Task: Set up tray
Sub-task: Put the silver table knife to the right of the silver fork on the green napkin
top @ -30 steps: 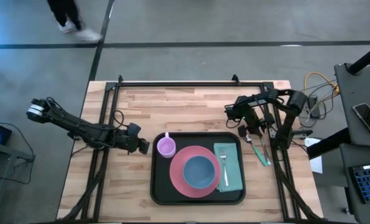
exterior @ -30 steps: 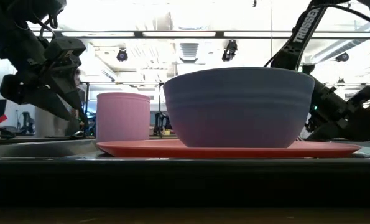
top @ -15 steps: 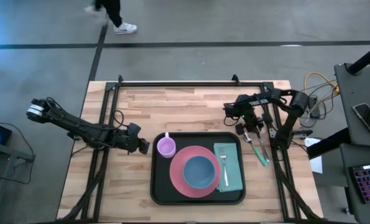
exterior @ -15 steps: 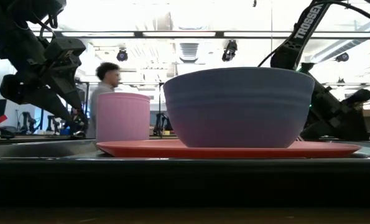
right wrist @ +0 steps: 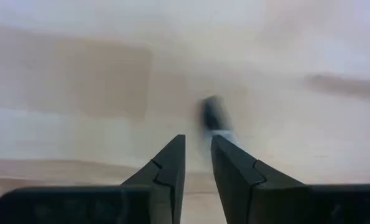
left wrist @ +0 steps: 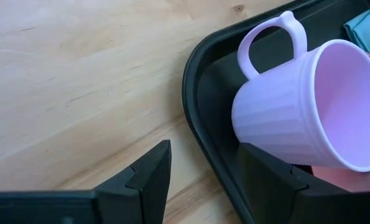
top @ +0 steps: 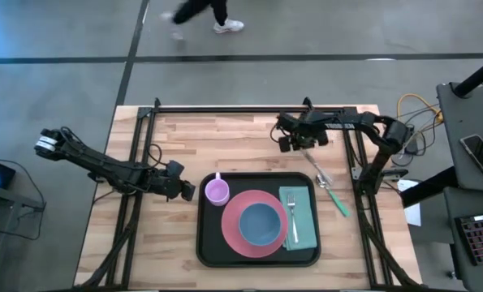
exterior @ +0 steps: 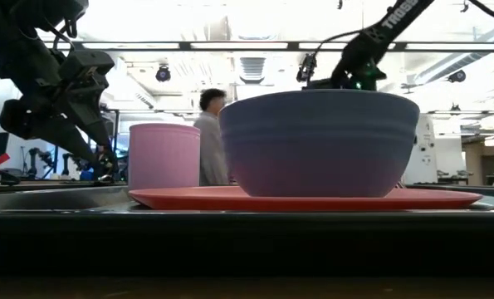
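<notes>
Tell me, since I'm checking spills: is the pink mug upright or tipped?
Upright. The pink mug stands on the tray; its round opening faces up in the high view.

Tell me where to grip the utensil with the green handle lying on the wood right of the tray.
Grip the green-handled utensil at mid-handle, coming straight down from above. It lies flat and slanted on the bare wooden table, just off the black rectangular tray, so turn the tool's fingers across the shaft.

Tray (top: 204,243) sits on tabletop (top: 249,138). On it: cup (top: 217,191) left, plate (top: 235,235) with bowl (top: 261,224) centre, napkin (top: 303,235) with fork (top: 292,215) right. Knife (top: 329,186) is in right gripper.
</notes>
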